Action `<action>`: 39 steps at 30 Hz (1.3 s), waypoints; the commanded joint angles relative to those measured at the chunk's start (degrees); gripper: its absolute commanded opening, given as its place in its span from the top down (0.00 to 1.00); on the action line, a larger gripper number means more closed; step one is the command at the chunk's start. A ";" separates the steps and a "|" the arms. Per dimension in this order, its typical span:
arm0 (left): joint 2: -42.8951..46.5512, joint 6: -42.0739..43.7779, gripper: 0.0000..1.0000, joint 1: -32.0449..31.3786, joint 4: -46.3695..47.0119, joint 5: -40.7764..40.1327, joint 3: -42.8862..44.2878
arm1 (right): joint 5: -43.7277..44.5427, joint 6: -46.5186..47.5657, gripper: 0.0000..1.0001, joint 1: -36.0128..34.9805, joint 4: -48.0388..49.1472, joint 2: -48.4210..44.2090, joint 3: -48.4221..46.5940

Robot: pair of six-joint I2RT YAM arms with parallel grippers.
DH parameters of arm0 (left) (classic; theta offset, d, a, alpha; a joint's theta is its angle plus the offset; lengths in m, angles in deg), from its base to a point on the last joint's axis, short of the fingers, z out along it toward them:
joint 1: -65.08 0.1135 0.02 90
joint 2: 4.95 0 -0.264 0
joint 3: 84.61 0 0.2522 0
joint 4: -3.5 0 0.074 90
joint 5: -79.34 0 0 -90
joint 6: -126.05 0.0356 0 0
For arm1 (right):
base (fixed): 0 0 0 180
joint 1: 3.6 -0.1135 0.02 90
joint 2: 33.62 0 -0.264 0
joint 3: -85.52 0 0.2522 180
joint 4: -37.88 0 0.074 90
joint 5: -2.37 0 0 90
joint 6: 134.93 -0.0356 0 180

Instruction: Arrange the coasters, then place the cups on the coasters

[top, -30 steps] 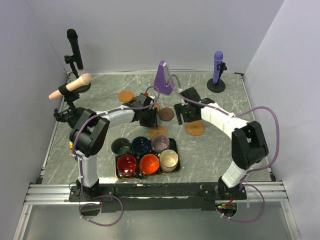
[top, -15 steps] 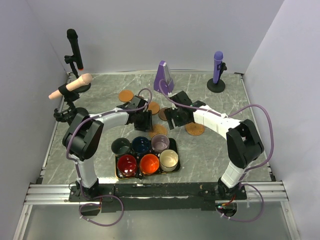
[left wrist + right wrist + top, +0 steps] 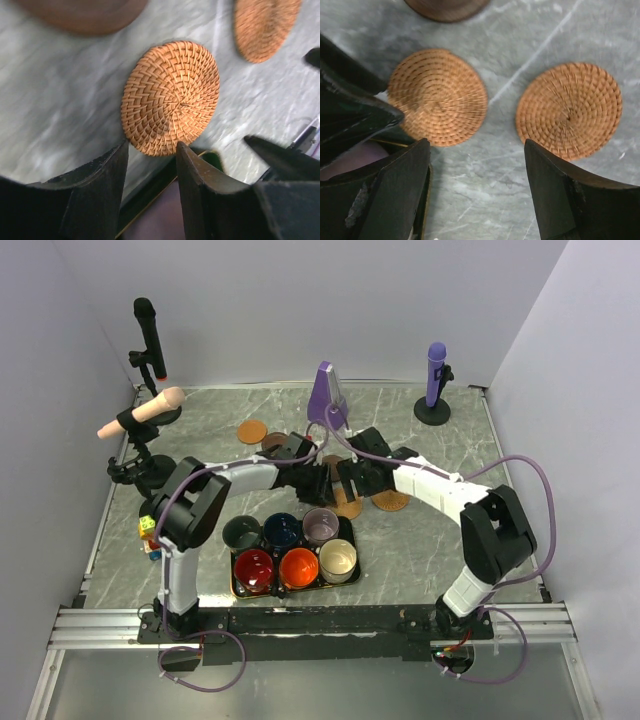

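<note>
The left gripper (image 3: 152, 150), fingers parted and empty, hung over the edge of a round woven orange-brown coaster (image 3: 171, 97) lying flat on the grey marble table (image 3: 60, 105) beside the black rectangular tray (image 3: 352, 530). The right gripper (image 3: 476, 146), wide open and empty, hung between it and a second woven coaster (image 3: 569, 110).

Two robot arms, white with black joints, rise from their bases and fold inward so their wrists nearly meet. The left arm (image 3: 245, 472) stretches its forearm to the right, and the left gripper (image 3: 318, 480) points downward, its dark fingers (image 3: 95, 195) set a modest gap apart. The right arm (image 3: 435, 482) bends at a high elbow and reaches left. The right gripper (image 3: 347, 481) also faces down, just beside the left one, its fingers (image 3: 565, 200) spread wide.
</note>
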 commanded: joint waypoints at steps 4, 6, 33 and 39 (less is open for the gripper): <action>-2.07 1.27 0.50 -0.97 -1.58 -0.82 5.22 | -2.00 -1.77 0.16 2.28 2.93 -4.15 3.55; 0.30 1.97 0.49 -0.88 -2.55 -3.80 4.44 | -3.41 -1.16 0.16 2.46 3.71 -3.36 3.90; 20.09 -0.22 0.40 11.16 -2.12 -24.29 -6.73 | 0.27 0.43 0.43 -2.03 0.47 11.49 -4.89; 21.14 -0.31 0.39 12.04 -1.24 -24.29 -7.34 | 4.31 -2.03 0.48 -1.32 -1.20 11.49 -3.74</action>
